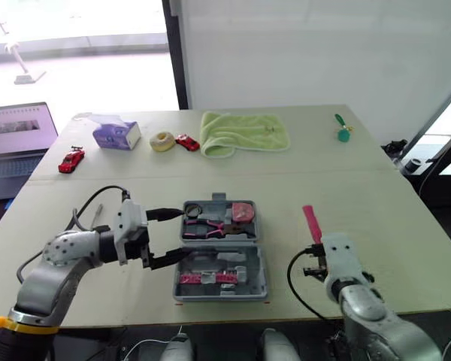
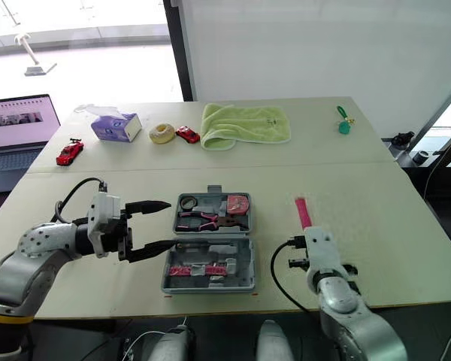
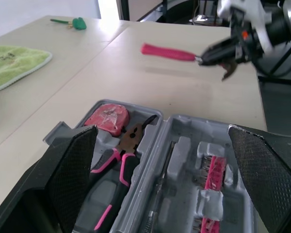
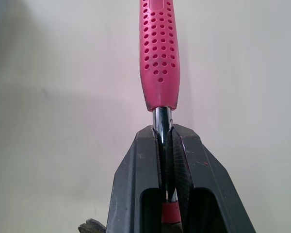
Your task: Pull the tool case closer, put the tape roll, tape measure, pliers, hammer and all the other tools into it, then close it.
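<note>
The grey tool case (image 1: 260, 280) lies open at the table's middle. In its far half are pink-handled pliers (image 1: 207, 226), a red tape measure (image 1: 243, 212) and a dark ring (image 1: 192, 207). The near half holds pink bits (image 1: 205, 278). My left gripper (image 1: 182, 235) is open at the case's left edge, and its fingers (image 3: 75, 160) stand wide apart with nothing between them. To the right of the case, my right gripper (image 4: 166, 141) is shut on the steel shaft of the hammer, whose pink handle (image 1: 311, 222) points away from me. The hammer's head is hidden.
Along the far side lie a green cloth (image 1: 244, 133), a purple tissue box (image 1: 116, 135), a yellow ring (image 1: 162, 141), two red toy cars (image 1: 71, 159) (image 1: 186, 141) and a green tool (image 1: 343, 134). A laptop (image 1: 15, 135) stands off the table's left.
</note>
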`<state>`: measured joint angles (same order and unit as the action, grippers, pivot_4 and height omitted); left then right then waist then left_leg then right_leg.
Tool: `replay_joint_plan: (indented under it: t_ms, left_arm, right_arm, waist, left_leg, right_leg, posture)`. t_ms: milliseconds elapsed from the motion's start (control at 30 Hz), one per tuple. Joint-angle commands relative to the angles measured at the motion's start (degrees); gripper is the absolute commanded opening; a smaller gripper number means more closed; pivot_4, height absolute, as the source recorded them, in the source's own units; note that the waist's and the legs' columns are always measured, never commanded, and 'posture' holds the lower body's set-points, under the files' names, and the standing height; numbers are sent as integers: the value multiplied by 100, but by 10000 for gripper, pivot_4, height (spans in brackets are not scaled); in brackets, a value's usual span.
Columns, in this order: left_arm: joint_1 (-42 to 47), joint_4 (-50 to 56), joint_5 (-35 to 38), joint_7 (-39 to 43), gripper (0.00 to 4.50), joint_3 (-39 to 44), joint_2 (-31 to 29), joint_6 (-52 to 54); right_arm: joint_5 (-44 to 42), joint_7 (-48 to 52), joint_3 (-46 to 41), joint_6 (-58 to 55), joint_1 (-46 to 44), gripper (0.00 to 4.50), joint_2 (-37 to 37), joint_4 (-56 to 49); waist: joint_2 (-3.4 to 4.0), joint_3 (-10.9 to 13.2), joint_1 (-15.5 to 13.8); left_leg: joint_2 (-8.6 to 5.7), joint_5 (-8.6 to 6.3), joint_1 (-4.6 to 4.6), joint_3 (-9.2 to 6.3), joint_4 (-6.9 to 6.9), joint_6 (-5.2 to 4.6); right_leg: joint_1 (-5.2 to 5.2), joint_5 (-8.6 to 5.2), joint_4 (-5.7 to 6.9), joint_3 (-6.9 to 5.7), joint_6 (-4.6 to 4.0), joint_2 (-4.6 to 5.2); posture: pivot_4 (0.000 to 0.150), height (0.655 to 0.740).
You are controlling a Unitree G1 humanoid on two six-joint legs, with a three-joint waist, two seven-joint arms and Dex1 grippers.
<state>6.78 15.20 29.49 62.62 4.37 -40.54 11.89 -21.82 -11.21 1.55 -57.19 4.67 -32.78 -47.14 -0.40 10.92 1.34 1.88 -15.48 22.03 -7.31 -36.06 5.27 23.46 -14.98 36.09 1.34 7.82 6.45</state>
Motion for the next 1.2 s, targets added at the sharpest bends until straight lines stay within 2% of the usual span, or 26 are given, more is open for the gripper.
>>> replay_joint_plan:
  t_ms: [33, 100, 133, 167, 233, 333, 400, 467, 600, 833, 1200]
  left_arm:
    - [-34, -39, 74, 118, 45000, 252, -76, -152]
    - [-44, -70, 73, 171, 45000, 268, -72, -157]
    - [-106, -147, 90, 314, 45000, 311, -123, -202]
    - [-189, -291, 85, 511, 45000, 381, -203, -309]
    - [-348, -552, 60, 833, 45000, 509, -328, -561]
    - [-754, -1069, -75, 1531, 45000, 774, -556, -1448]
    - [-885, -1202, 130, 1715, 45000, 940, -603, -1455]
    - [-968, -1342, 282, 1947, 45000, 1110, -668, -1516]
    - [-790, -1887, 389, 2475, 45000, 1326, -738, -1903]
    - [-598, -2118, 402, 2630, 45000, 1325, -646, -2012]
    - [-722, -1830, 406, 2699, 45000, 1270, -614, -2099]
  right_arm:
    - [-415, 1032, -211, -133, -398, 472, -467, -560]
    - [-495, 1433, -265, -246, -637, 472, -764, -567]
    - [-735, 2041, -170, -352, -1116, 472, -1183, -579]
    - [-897, 2844, 172, -397, -1757, 472, -1719, -530]
    - [-1080, 3922, 752, -424, -2740, 472, -2348, -332]
    - [-1091, 5043, 1709, -512, -4091, 472, -2588, 55]
    - [-851, 5524, 2278, -460, -4692, 472, -2608, 186]
    - [-765, 5845, 2884, -696, -5407, 472, -2290, 401]
    - [-423, 5819, 4216, -1504, -6679, 472, -1062, 1260]
    - [-80, 5592, 4952, -1916, -7139, 472, -33, 1991]
    - [156, 5576, 5231, -1942, -6942, 472, -181, 2119]
  waist:
    - [-3, -3, -23]
    - [-5, -4, -60]
    - [4, 2, -60]
    - [17, 12, -21]
    - [25, 18, 18]
    - [23, 17, 87]
    - [24, 17, 105]
    - [21, 18, 106]
    - [24, 18, 146]
    - [21, 16, 123]
    - [22, 16, 135]
  left_leg:
    - [0, 0, 0, 0, 1, 0]
    - [0, 0, 1, -6, 4, 0]
    - [-1, 0, 3, -6, 3, 0]
    - [-4, 0, 14, -5, -7, 0]
    - [-6, 0, 19, 14, -16, 1]
    - [4, 0, -2, 9, 9, 0]
    - [7, -1, 3, 6, 17, -1]
    - [6, -1, 29, 4, 12, -1]
    - [2, 0, 48, 8, 0, 1]
    - [3, 6, 55, 4, 2, 11]
    - [3, 7, 50, 4, 3, 12]
  right_leg:
    - [-1, 0, 0, 0, 1, 0]
    - [-2, -2, -1, -6, 6, 0]
    - [-4, -2, -2, -6, 7, 0]
    - [-3, -2, -6, -5, 7, 4]
    - [5, 4, -12, 9, -1, 9]
    - [5, -1, -3, -1, 3, 2]
    - [13, -2, 1, -3, 11, -1]
    - [31, 9, 0, -4, 31, 1]
    - [64, 14, 15, 0, 31, 4]
    - [78, 15, 35, 0, 30, 1]
    - [86, 15, 48, 0, 30, 1]
  posture:
    - [1500, 7400]
    - [1500, 7400]
    - [1500, 7400]
    - [1500, 7400]
    - [1500, 7400]
    - [1500, 7400]
    - [1500, 7400]
    - [1500, 7400]
    - [1500, 7400]
    - [1500, 7400]
    - [1500, 7400]
